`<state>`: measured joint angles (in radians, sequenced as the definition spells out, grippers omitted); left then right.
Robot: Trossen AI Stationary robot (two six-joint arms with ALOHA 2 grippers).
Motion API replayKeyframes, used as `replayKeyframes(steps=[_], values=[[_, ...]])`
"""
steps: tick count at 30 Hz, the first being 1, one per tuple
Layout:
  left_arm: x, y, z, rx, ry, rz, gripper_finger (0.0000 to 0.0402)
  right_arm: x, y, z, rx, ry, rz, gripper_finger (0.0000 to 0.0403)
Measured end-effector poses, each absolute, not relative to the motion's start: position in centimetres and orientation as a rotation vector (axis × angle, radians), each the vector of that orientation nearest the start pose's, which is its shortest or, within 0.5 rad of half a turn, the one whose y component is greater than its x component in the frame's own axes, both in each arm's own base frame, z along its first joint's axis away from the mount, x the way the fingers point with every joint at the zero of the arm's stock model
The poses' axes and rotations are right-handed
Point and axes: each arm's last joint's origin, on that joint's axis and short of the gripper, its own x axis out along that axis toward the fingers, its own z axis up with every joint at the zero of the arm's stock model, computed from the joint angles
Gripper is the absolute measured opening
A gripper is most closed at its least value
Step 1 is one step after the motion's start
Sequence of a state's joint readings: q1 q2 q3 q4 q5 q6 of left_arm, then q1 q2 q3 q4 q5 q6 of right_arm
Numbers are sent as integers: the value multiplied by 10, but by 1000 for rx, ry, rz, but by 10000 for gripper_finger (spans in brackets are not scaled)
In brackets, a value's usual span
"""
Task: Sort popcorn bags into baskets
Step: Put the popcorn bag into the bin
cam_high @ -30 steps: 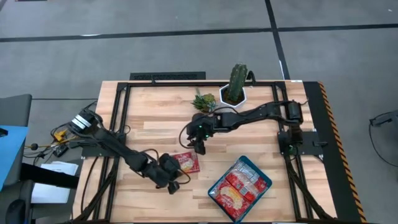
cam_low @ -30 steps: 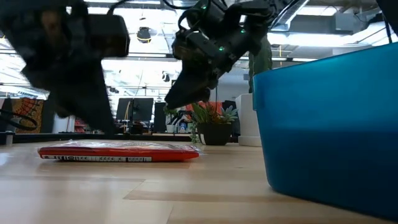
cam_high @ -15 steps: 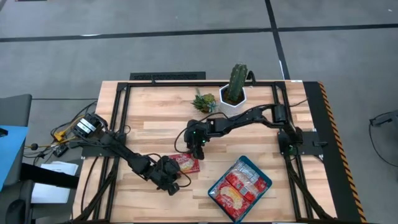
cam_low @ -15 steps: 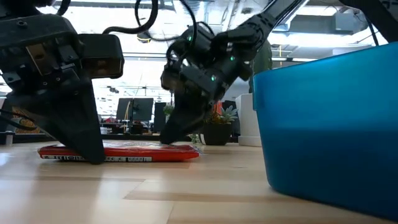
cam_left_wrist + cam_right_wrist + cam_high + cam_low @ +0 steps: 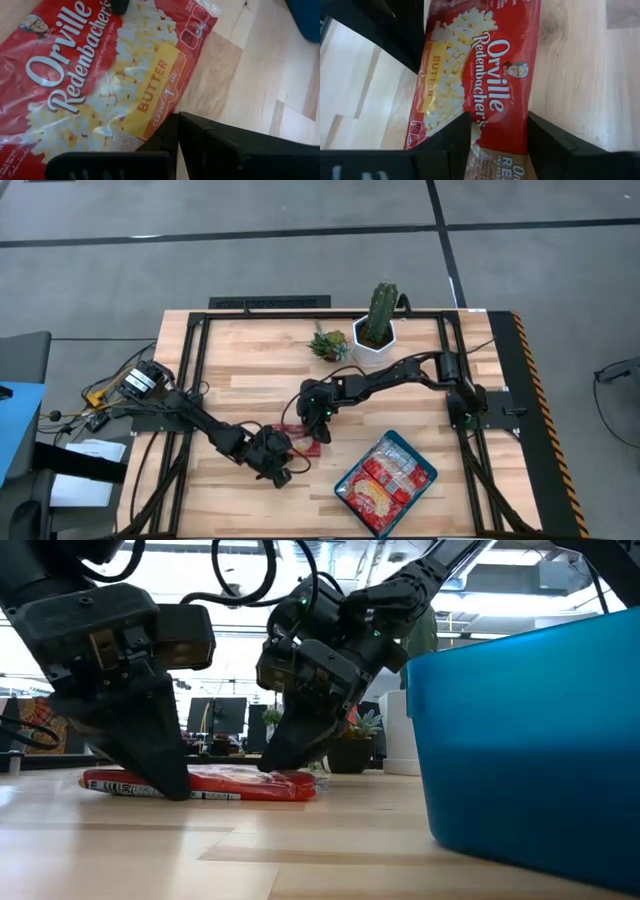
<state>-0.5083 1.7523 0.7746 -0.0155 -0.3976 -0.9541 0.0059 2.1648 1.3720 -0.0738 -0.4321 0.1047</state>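
Note:
One red popcorn bag [image 5: 302, 442] with a yellow picture lies flat on the table between my two grippers, and also shows in the low view [image 5: 240, 783]. My left gripper [image 5: 277, 460] stands at its near end, fingers almost together [image 5: 175, 136]. My right gripper [image 5: 318, 422] stands open at its far end. Its fingers point down on either side of the bag [image 5: 485, 75]. The teal tray [image 5: 429, 471] sits to the right, toward the near edge, and holds several red bags. My left gripper comes from above, slanting down, at the bag's long edge near a corner [image 5: 159, 120]. One finger [image 5: 110, 165] lies over the bag and the other [image 5: 235, 150] over bare wood. The fingers hide the pinch itself. The bag stays on the table. My right gripper straddles the bag's far end [image 5: 495, 157] from above; whether its fingers [image 5: 447, 145] touch it I cannot tell.
A white pot with a cactus [image 5: 378, 330] and a small spiky plant [image 5: 328, 343] stand near the far edge. The tray wall [image 5: 520, 740] rises close on the right of the low view. Bare wood lies left of and beyond the bag.
My right gripper has come down and toward the near edge until its open fingers stand over the bag's far end. My left gripper has lowered onto the bag's near end and closed in on it. The bag has slid a little toward the right gripper.

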Motion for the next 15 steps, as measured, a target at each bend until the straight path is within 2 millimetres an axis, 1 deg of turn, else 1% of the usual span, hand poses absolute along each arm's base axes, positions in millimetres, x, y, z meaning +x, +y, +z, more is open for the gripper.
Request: replayKeyframes(steps=[3,5,7,13,15], values=[[275,-138,115,-448,822,310,0,443,21,118,267,878,364,187],[275,-138,115,-449,819,313,0,443,23,118,256,879,349,170],[275,-138,115,-456,819,317,0,443,24,118,266,882,335,142],[275,-139,115,-463,815,319,0,443,19,118,332,900,318,26],[275,-139,115,-468,813,322,0,442,17,118,351,906,304,18]])
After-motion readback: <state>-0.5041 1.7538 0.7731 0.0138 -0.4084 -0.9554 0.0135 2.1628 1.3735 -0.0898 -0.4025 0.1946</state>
